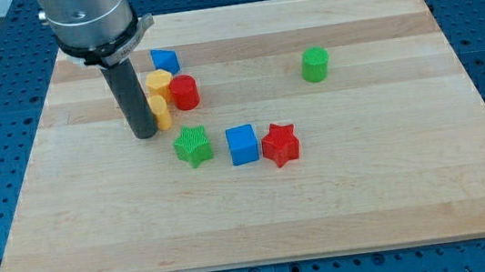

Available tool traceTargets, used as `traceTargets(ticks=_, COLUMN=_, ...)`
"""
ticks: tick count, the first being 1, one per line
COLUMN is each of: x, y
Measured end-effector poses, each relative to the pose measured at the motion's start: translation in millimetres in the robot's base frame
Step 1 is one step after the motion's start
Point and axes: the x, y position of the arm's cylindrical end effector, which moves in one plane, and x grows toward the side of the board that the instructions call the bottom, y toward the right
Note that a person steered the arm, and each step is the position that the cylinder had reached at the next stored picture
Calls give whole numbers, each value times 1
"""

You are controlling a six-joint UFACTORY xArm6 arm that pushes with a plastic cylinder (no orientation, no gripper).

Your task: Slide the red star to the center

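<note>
Camera view: my tip rests on the tabletop at far left, touching a yellow block; the rod has no fingers. The red star sits near the middle, touching the blue cube on its left.

Red star lies flat — touching the blue cube's right side.
</note>
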Motion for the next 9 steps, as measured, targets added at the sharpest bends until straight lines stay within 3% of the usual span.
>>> traceTargets(ticks=1, x=-11, y=1)
traceTargets(ticks=4, x=91, y=17)
traceTargets(ticks=5, x=104, y=72)
traceTargets(ticks=7, x=103, y=179)
traceTargets(ticks=9, x=80, y=183)
